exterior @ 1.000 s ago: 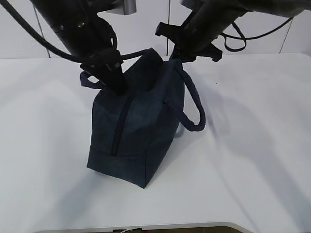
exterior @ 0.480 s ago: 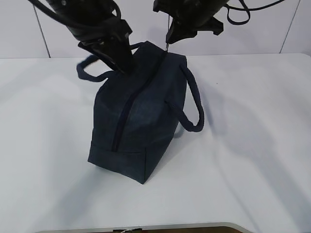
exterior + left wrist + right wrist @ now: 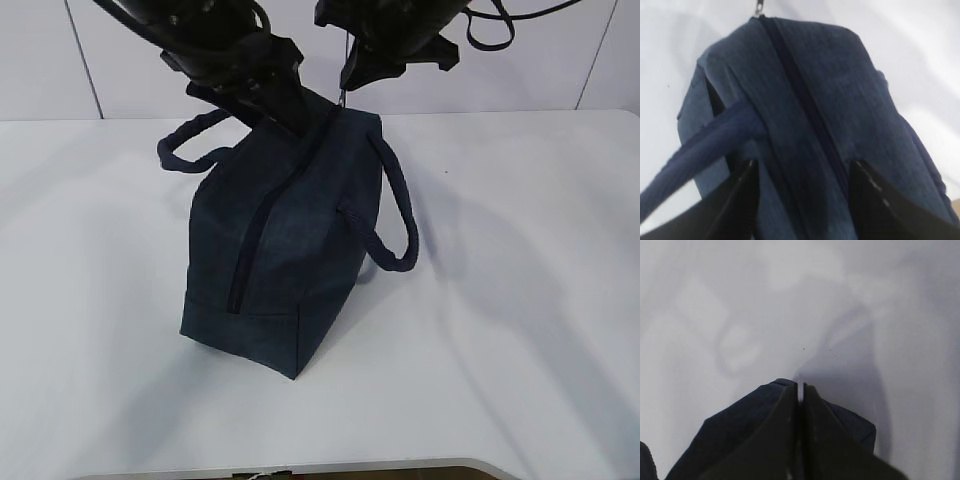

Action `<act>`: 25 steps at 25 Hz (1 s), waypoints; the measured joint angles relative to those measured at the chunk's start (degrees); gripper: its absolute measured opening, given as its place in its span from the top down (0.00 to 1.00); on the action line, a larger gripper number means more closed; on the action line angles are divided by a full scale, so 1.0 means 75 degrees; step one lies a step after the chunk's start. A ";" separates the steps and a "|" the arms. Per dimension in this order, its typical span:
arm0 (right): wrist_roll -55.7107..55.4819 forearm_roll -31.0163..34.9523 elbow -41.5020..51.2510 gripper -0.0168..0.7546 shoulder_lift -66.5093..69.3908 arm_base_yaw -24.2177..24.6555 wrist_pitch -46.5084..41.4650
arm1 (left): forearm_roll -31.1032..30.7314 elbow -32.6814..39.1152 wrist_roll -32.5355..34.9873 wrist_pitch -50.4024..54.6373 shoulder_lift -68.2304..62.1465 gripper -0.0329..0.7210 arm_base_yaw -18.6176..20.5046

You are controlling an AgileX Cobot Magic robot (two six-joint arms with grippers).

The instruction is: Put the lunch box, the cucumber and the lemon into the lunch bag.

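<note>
- Right, starting at the right jaws [image 3: 343, 88]: pressed together on the thin metal pull [image 3: 800, 391] at the far end of the bag's zipper, with the sliver of metal showing between the tips in the right wrist view.
- Left jaws [image 3: 802, 175] stand spread, one dark finger either side of the zipper [image 3: 805, 100] ridge near the bag's top; they look apart from the fabric or only brushing it, and nothing is clamped.
- One loop handle [image 3: 715, 135] runs just beside the left finger, so a closing move here could catch the strap instead of the cloth.
- The bag [image 3: 290, 240] stands on the white surface [image 3: 520, 300] in the middle, its zipper line looking closed along the length I can see.
- Handling, as I judge it: soft, floppy cloth that gives under any pinch, light, not fragile. The pull is small, hard and likely slippery, so a firm grip there matters.
- Best holds: the pull for working the zipper, a fold of fabric beside the seam to steady the bag, or the stiffer rolled handles.
- Lunch box, cucumber and lemon are not visible in any view; whether they are inside, I cannot tell.
</note>
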State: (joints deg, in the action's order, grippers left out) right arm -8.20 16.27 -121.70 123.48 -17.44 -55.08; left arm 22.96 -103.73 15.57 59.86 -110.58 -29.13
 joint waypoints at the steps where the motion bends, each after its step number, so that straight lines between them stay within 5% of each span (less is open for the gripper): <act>1: 0.0000 0.0011 0.0000 0.97 0.0000 0.0000 0.0000 | 0.0000 0.0000 0.0000 -0.0121 -0.0043 0.38 0.0000; 7: 0.0018 0.0011 0.0000 0.97 0.0000 0.0000 0.0000 | 0.0000 0.0000 0.0000 -0.0515 -0.0296 0.51 0.0000; 19: 0.0038 0.0019 0.0000 0.97 -0.0011 0.0000 0.0000 | -0.0080 0.0000 -0.0013 -0.0350 -0.0419 0.95 0.0000; 25: 0.0038 -0.0014 -0.0015 0.97 0.0035 0.0000 0.0147 | -0.0094 0.0000 0.0022 -0.0194 -0.0419 0.97 0.0000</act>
State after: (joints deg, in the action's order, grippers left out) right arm -7.91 16.17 -121.81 123.74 -17.44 -53.98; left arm 22.26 -103.73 15.74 58.41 -113.73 -29.13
